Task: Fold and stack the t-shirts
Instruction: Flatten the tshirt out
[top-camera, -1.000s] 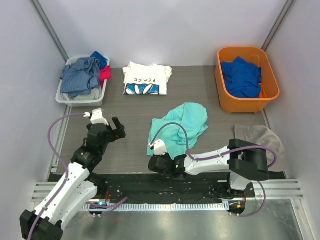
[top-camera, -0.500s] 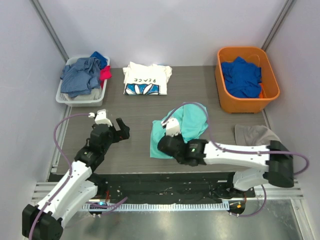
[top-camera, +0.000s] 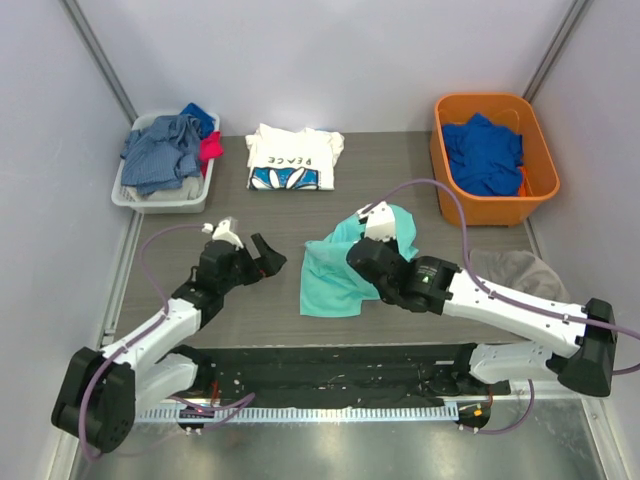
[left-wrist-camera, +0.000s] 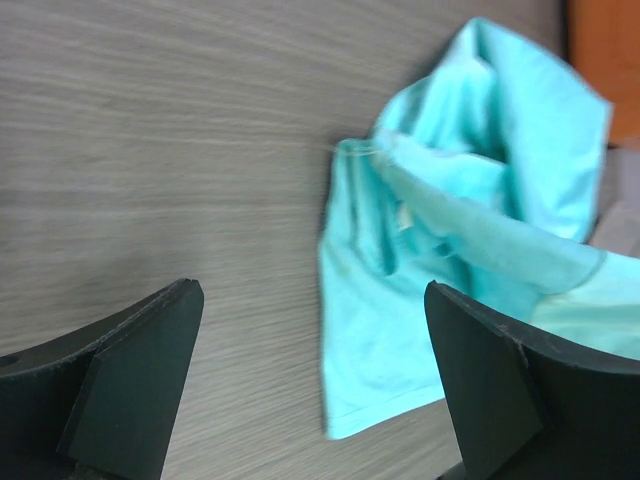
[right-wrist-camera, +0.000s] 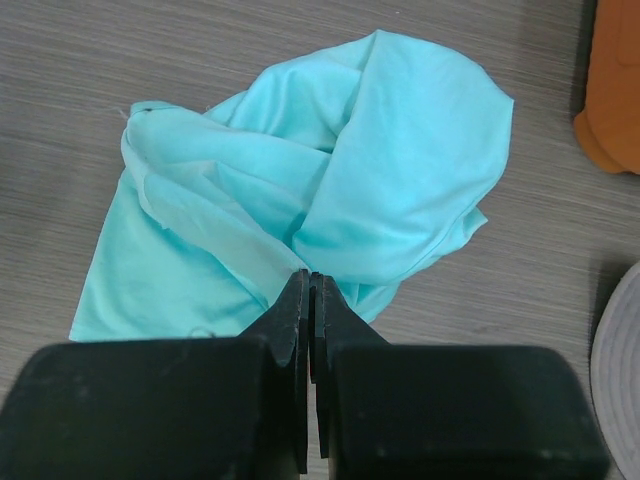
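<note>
Right gripper (right-wrist-camera: 310, 275) pinches mint-teal t-shirt (right-wrist-camera: 400, 150) mid-bundle. Left gripper (top-camera: 268, 257) gapes wide, with the loose hem just to its right.

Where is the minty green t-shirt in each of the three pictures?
Top external: the mint-teal t-shirt lies crumpled in the middle of the table.
Left wrist: it fills the right half of the picture.
Right wrist: it sits in the middle of the picture.
Shared landmark: the orange bin, up and to the right of the shirt in every view.
</note>
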